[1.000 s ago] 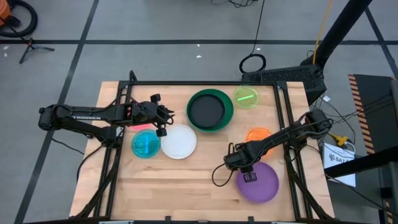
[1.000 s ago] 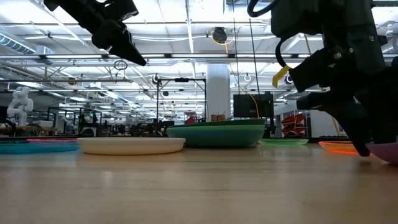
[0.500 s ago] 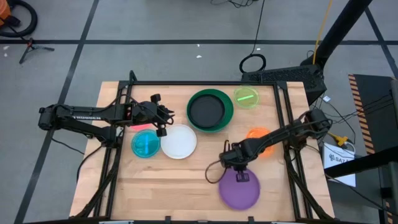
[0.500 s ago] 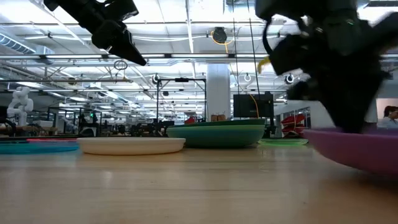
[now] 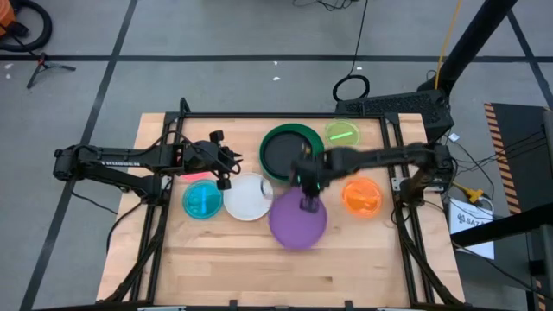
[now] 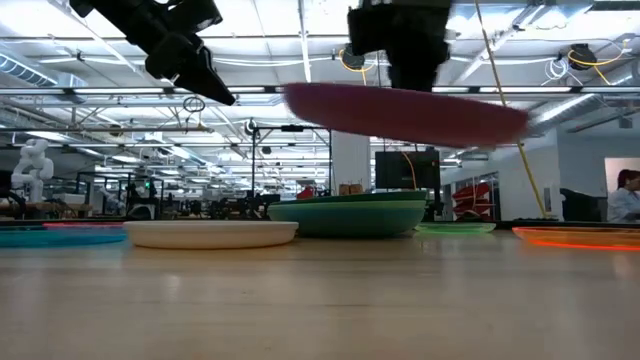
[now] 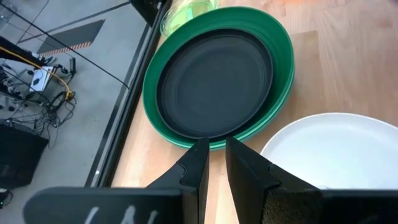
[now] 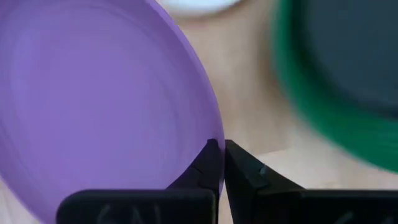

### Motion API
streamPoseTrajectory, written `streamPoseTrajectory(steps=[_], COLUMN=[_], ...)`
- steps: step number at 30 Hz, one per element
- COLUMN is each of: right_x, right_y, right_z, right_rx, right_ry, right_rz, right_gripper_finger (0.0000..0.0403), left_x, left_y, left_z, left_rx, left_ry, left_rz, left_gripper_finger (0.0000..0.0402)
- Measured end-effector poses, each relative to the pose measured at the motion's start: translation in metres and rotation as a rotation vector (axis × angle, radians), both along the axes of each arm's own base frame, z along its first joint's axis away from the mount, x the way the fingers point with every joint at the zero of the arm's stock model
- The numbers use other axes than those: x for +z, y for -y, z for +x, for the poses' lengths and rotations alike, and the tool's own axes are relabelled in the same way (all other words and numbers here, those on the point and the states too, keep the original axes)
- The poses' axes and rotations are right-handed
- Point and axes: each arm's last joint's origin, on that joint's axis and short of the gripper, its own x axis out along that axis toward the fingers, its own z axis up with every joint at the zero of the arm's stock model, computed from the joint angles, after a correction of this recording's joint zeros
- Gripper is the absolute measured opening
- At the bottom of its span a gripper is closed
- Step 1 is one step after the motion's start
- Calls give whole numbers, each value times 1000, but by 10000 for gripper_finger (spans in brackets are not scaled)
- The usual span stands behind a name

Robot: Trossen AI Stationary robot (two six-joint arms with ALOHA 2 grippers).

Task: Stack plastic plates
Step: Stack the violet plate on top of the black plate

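Right claw carries the purple plate above the table; stacking barely begun.

Left claw [image 5: 226, 164] hovers by the white plate's [image 5: 248, 196] far rim, fingers nearly together, holding nothing. The pink plate [image 5: 192, 176] and blue plate [image 5: 202, 200] lie beneath that arm. Only the black plate [image 5: 286, 154] is nested, in the dark green plate [image 5: 304, 168]. Right claw [image 5: 308, 192] is clamped on the purple plate [image 5: 298, 221], airborne just beside the stack. The lime plate [image 5: 342, 136] and orange plate [image 5: 362, 196] remain loose. Open table [image 5: 259, 268] lies along the front edge.
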Motion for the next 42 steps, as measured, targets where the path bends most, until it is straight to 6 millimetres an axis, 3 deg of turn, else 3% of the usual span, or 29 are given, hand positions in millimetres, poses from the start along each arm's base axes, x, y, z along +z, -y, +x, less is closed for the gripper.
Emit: streamPoseTrajectory(steps=[5,11,14,18,29,42], right_x=[22,25,22,18,-11,-10], right_y=[62,135,165,191,205,207], right_z=[0,-18,-26,-31,-24,-22], right_rx=[-267,-583,-688,-759,-750,-703], right_ry=[65,103,130,164,75,101], right_rz=[-16,-5,-8,-19,-12,-37], right_gripper_finger=[2,2,2,4,10,45], left_x=[0,-2,-2,-1,-1,-1], left_y=[0,0,0,0,-2,-2], left_z=[0,-2,-1,-1,-1,-1], left_rx=[-15,-38,-50,-54,-46,-42], left_ry=[-14,-53,-54,-50,-50,-47], left_rz=[19,45,62,72,73,67], left_gripper_finger=[62,62,62,62,62,62])
